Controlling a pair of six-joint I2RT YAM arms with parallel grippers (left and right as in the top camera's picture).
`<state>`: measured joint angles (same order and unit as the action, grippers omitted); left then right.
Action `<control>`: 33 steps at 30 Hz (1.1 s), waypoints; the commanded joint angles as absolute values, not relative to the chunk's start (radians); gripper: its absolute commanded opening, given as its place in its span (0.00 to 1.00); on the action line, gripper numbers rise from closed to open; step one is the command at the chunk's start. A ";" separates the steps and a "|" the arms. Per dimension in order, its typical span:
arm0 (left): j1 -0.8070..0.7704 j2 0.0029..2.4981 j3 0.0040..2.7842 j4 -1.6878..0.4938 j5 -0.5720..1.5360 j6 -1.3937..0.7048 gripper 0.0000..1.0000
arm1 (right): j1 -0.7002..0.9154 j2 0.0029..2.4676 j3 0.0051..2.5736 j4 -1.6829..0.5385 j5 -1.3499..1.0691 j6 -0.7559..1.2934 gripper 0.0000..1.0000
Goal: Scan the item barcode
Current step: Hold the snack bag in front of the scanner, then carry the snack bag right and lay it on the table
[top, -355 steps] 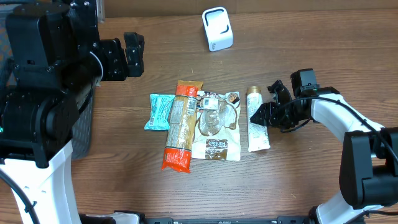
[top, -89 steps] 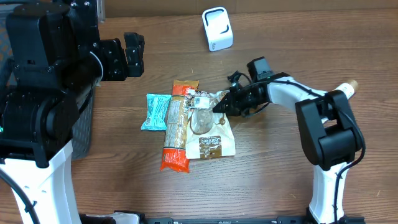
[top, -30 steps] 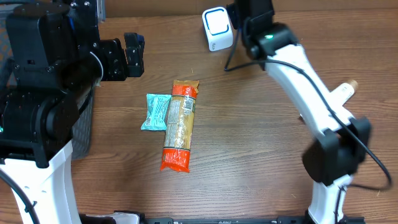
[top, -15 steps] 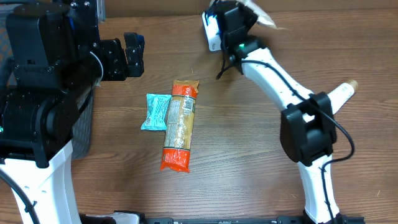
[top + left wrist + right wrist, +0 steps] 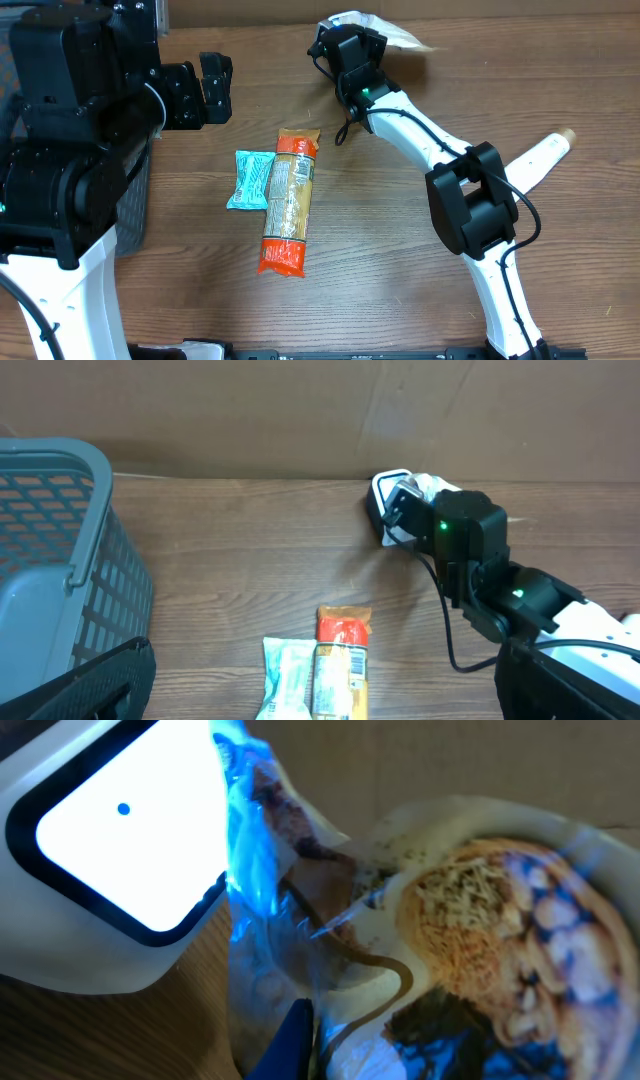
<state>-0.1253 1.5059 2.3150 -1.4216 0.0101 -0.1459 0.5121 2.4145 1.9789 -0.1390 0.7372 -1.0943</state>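
1. Two packets lie nearest the robot at mid-table: an orange packet [image 5: 287,200] and, touching it at its 9 o'clock, a teal bar [image 5: 252,180].
2. One white tube [image 5: 540,155] lies tilted, well apart at the orange packet's 3 o'clock. The overhead view shows it, and the left wrist view a bit of it at the right edge.
3. At the packets' 10 o'clock the left gripper [image 5: 213,88] hangs with its jaws spread wide, holding nothing. Its wrist camera shows the rim and mesh wall of the grey basket [image 5: 60,560], which the arm mostly hides from overhead.
4. Farthest off, at the packets' 12 o'clock by the back edge, the right gripper [image 5: 345,40] is clamped tight on the noodle pouch [image 5: 398,36].
5. From overhead that gripper nearly covers the scanner [image 5: 110,840]. The right wrist view shows its window lit white, with the pouch just beside it at 3 o'clock and a blue glow on the pouch's clear edge.
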 commanded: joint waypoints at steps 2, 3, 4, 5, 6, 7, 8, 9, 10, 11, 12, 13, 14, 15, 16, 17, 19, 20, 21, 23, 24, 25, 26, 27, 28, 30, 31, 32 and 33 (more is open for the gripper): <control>-0.128 1.511 2.314 -1.418 0.000 -0.127 1.00 | 0.512 2.421 1.975 -0.123 0.767 -1.105 0.04; -0.128 1.511 2.314 -1.418 0.000 -0.127 1.00 | 0.515 2.420 1.976 -0.123 0.767 -1.105 0.04; -0.128 1.511 2.314 -1.418 0.000 -0.127 0.99 | 0.520 2.420 1.976 -0.118 0.767 -1.105 0.04; -0.128 1.511 2.314 -1.418 0.000 -0.127 1.00 | 0.523 2.415 1.976 -0.116 0.767 -1.105 0.04; -0.128 1.511 2.314 -1.418 0.000 -0.127 1.00 | 0.527 2.410 1.976 -0.112 0.767 -1.104 0.04; -0.128 1.511 2.314 -1.418 0.000 -0.127 1.00 | 0.530 2.399 1.976 -0.108 0.766 -1.100 0.04; -0.128 1.511 2.314 -1.418 0.000 -0.127 1.00 | 0.532 2.388 1.976 -0.105 0.766 -1.096 0.04; -0.128 1.511 2.314 -1.419 0.000 -0.127 1.00 | 0.533 2.372 1.977 -0.105 0.766 -1.084 0.04; -0.128 1.511 2.314 -1.418 0.000 -0.127 1.00 | 0.533 2.352 1.977 -0.107 0.765 -1.053 0.04; -0.128 1.511 2.314 -1.418 0.000 -0.127 1.00 | 0.533 2.331 1.977 -0.115 0.762 -1.015 0.04; -0.128 1.511 2.314 -1.418 0.000 -0.127 1.00 | 0.533 2.305 1.977 -0.134 0.752 -0.976 0.04; -0.128 1.511 2.314 -1.418 0.000 -0.127 1.00 | 0.532 2.271 1.977 -0.176 0.730 -0.941 0.04; -0.128 1.511 2.314 -1.418 0.000 -0.127 1.00 | 0.531 2.230 1.977 -0.233 0.698 -0.907 0.04; -0.128 1.511 2.314 -1.418 0.000 -0.127 1.00 | 0.526 2.152 1.977 -0.329 0.640 -0.821 0.04; -0.128 1.511 2.314 -1.418 0.000 -0.127 1.00 | 0.521 2.106 1.977 -0.376 0.606 -0.759 0.04; -0.128 1.511 2.314 -1.418 0.000 -0.127 1.00 | 0.517 2.067 1.977 -0.414 0.575 -0.704 0.04; -0.128 1.511 2.314 -1.418 0.000 -0.127 0.99 | 0.497 1.970 1.977 -0.509 0.477 -0.573 0.04; -0.128 1.511 2.314 -1.418 0.000 -0.127 1.00 | 0.487 1.931 1.977 -0.548 0.429 -0.523 0.04; -0.128 1.511 2.314 -1.418 0.000 -0.127 1.00 | 0.474 1.887 1.977 -0.591 0.377 -0.458 0.04; -0.128 1.511 2.314 -1.418 0.000 -0.127 1.00 | 0.442 1.809 1.977 -0.669 0.279 -0.307 0.04; -0.128 1.511 2.314 -1.418 0.000 -0.127 1.00 | 0.420 1.767 1.977 -0.713 0.228 -0.219 0.04; -0.128 1.511 2.314 -1.418 0.000 -0.127 1.00 | 0.394 1.731 1.977 -0.760 0.178 -0.127 0.04; -0.128 1.511 2.314 -1.418 0.000 -0.127 1.00 | 0.368 1.699 1.977 -0.803 0.131 -0.045 0.04; -0.128 1.511 2.314 -1.418 0.000 -0.127 1.00 | 0.338 1.672 1.977 -0.846 0.078 0.031 0.04; -0.128 1.511 2.314 -1.418 0.000 -0.127 0.99 | 0.294 1.644 1.977 -0.900 0.013 0.107 0.04; -0.128 1.511 2.314 -1.418 0.000 -0.127 1.00 | 0.203 1.612 1.977 -0.992 -0.113 0.203 0.04; -0.128 1.511 2.314 -1.418 0.000 -0.127 0.99 | 0.148 1.606 1.977 -1.040 -0.181 0.241 0.04; -0.128 1.511 2.314 -1.418 0.000 -0.127 1.00 | 0.103 1.605 1.977 -1.079 -0.232 0.267 0.04; -0.128 1.511 2.314 -1.418 0.000 -0.127 1.00 | 0.045 1.610 1.975 -1.126 -0.277 0.296 0.04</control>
<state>-0.1253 1.5059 2.3146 -1.4212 0.0105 -0.1459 0.1730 1.5791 1.9808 -1.0489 -0.0059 0.0483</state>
